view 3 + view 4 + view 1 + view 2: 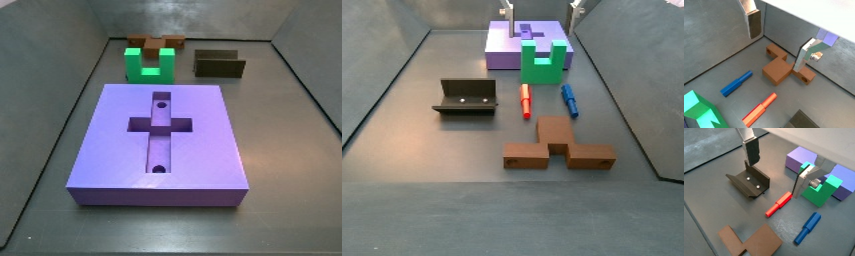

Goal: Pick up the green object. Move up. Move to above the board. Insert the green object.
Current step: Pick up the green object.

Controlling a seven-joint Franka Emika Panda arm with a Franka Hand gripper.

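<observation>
The green object [152,63] is a bright green U-shaped block standing on the floor against one short end of the board [160,140], prongs up. It also shows in the other side view [540,64] and in both wrist views [821,190] [697,109]. The board is a large purple slab with a cross-shaped recess and two round holes [509,45]. My gripper [779,172] [777,42] is open and empty, high above the floor. In a side view only its fingertips [508,10] show at the top edge. The green object sits just past one finger, apart from it.
The fixture [465,97] [751,182] [218,64] stands beside the green object. A red peg [525,100] [779,204] and a blue peg [569,100] [807,227] lie on the floor. A brown stepped block [556,146] [784,65] lies beyond them. Grey walls enclose the floor.
</observation>
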